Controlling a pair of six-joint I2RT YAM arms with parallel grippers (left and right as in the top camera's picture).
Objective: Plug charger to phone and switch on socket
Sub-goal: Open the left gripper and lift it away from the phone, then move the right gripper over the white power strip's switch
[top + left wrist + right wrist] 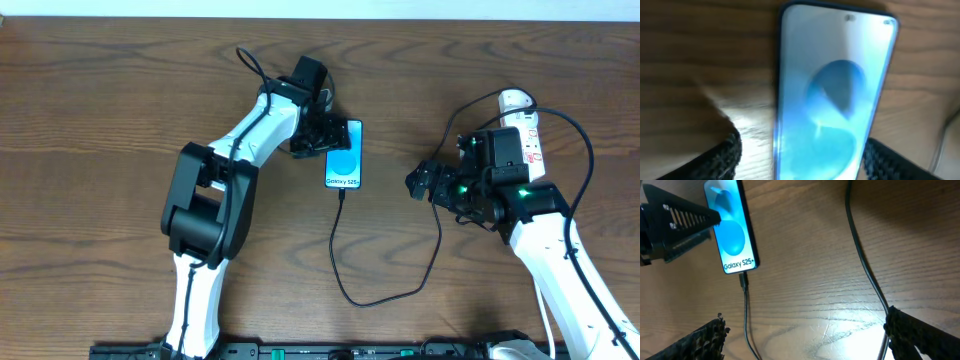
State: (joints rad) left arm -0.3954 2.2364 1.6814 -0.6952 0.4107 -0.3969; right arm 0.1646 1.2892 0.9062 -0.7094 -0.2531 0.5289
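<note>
The phone [344, 155] lies screen-up on the worktop [100, 120], with the left fingers [722, 157] spread open astride its 12 o'clock end. The charger [744, 280] tip meets its 6 o'clock end. The right fingers [702, 340], parted and empty, hover between the phone and the socket [527, 125] at 3 o'clock. The right arm partly covers the socket.

charger [334, 250] loop across table [100, 120] between phone [344, 155], socket [527, 125]
</note>
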